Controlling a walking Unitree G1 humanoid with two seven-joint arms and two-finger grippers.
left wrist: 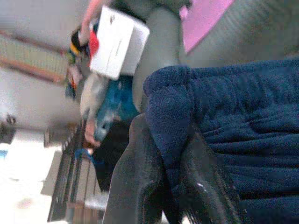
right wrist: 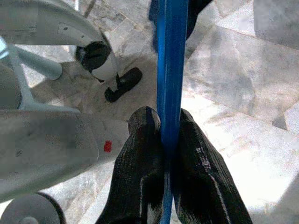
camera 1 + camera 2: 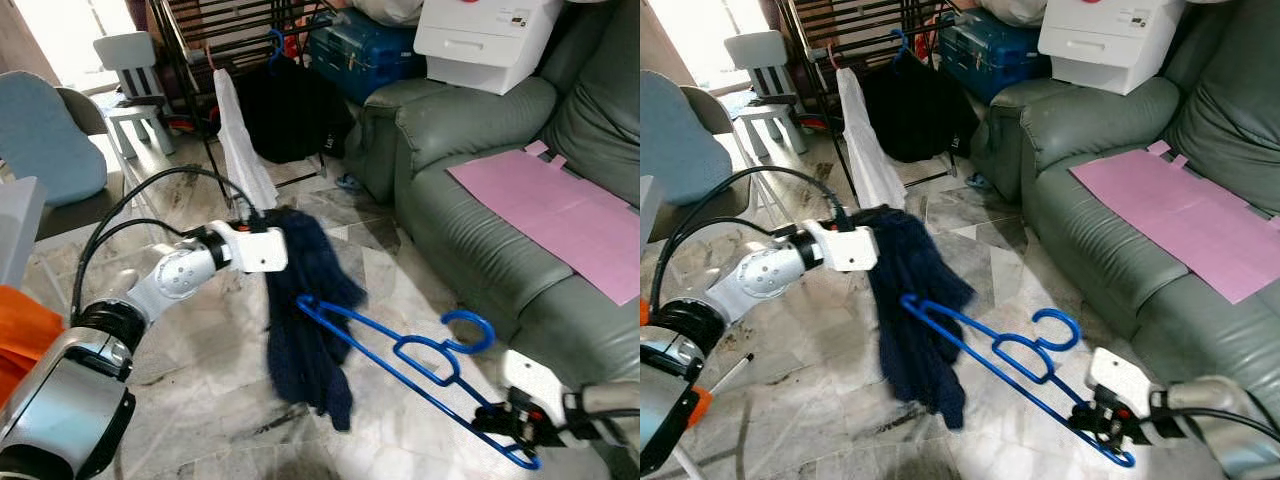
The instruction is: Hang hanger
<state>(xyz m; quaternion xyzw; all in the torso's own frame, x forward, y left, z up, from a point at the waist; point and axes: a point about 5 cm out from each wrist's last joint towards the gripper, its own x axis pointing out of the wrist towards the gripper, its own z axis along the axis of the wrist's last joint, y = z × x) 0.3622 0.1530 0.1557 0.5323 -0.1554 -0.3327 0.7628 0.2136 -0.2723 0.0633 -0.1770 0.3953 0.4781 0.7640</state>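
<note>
A blue plastic hanger is held low over the marble floor, its hook pointing up toward the sofa. My right gripper is shut on the hanger's upper arm. One end of the hanger is in front of a dark navy garment that hangs down limp. My left gripper is shut on the garment's top edge, holding it up above the floor. The drying rack stands at the back with a blue hanger hook and dark clothes on it.
A green sofa with a pink sheet fills the right side. A white cloth and a black garment hang from the rack. A white box, a blue case, a small white chair and a grey seat sit around.
</note>
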